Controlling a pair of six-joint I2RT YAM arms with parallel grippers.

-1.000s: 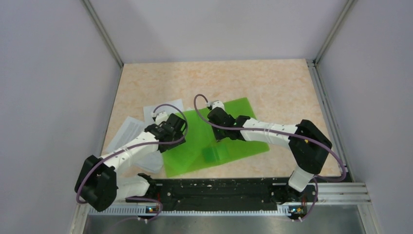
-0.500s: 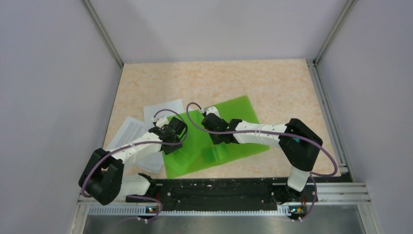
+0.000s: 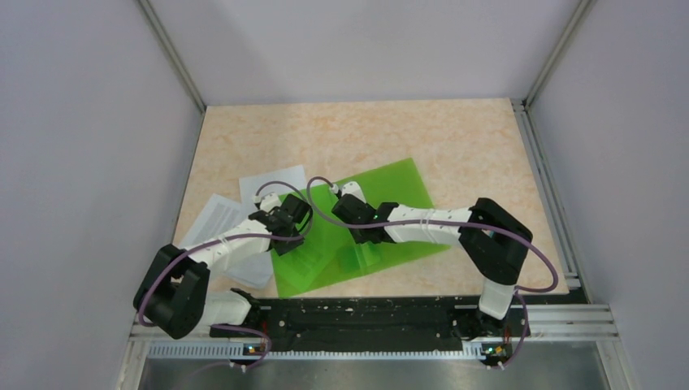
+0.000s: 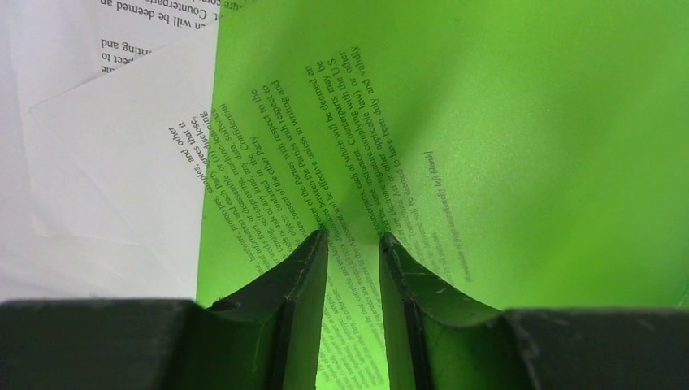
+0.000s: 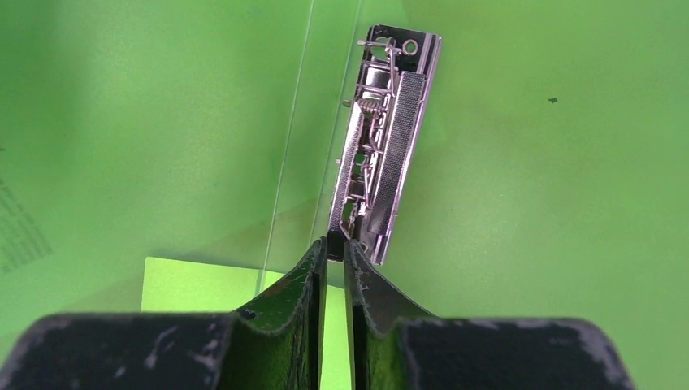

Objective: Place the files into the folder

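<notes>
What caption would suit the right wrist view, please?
Right pincer poised at the metal clip inside the green folder.

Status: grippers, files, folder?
Left gripper narrow gap over folder cover, grip unclear. Right gripper nearly shut at metal clip end, grip unclear. Files mostly left of folder, one sheet showing through green. No obstruction seen.

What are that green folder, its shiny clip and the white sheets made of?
The folder looks like thin glossy translucent plastic: print shows through it. The clip looks like polished metal, silvery with a coil spring. The sheets seem matt white paper with black print.
</notes>
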